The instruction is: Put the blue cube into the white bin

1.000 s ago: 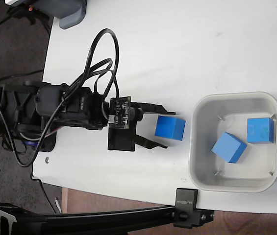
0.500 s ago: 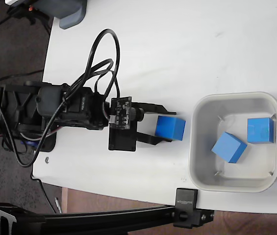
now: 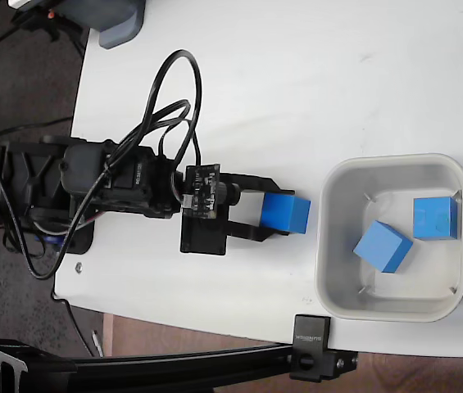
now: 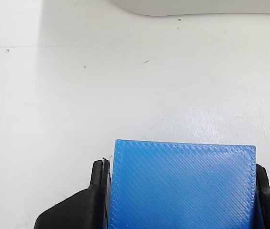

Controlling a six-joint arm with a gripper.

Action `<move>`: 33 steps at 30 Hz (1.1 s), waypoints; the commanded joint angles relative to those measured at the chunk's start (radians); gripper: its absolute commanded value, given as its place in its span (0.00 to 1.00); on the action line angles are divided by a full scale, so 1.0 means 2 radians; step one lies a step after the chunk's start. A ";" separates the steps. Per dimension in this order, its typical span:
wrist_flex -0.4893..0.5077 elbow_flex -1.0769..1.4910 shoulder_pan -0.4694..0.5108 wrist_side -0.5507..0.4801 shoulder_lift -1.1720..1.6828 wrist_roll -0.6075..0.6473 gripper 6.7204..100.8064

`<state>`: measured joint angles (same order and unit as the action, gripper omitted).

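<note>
The end effector point(image 3: 274, 212) is gripping the blue cube point(image 3: 285, 214) between both fingers on the desk point(image 3: 297, 74), just left of the white bin point(image 3: 323, 246) in the fixed view. Two more blue cubes point(image 3: 383, 246) are lying inside the bin.

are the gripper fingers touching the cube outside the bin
Touching. In the wrist view both black fingers sit flush against the sides of the cube, with no gap showing.
</note>
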<state>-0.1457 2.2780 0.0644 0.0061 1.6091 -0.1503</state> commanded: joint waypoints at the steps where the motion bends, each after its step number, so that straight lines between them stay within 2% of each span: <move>1: -0.015 -0.028 -0.002 0.012 0.043 0.004 0.17; 11: -0.163 -0.142 -0.004 0.014 0.105 0.037 0.17; 15: -0.189 -0.201 0.002 -0.002 0.093 0.043 0.17; 21: -0.196 -0.298 0.017 -0.028 0.023 0.050 0.17; 27: -0.158 -0.344 0.033 -0.044 -0.044 0.048 0.17; 33: -0.146 -0.386 0.036 -0.054 -0.098 0.044 0.19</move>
<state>-0.4648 1.6015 0.1304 -0.0798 1.3990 -0.0614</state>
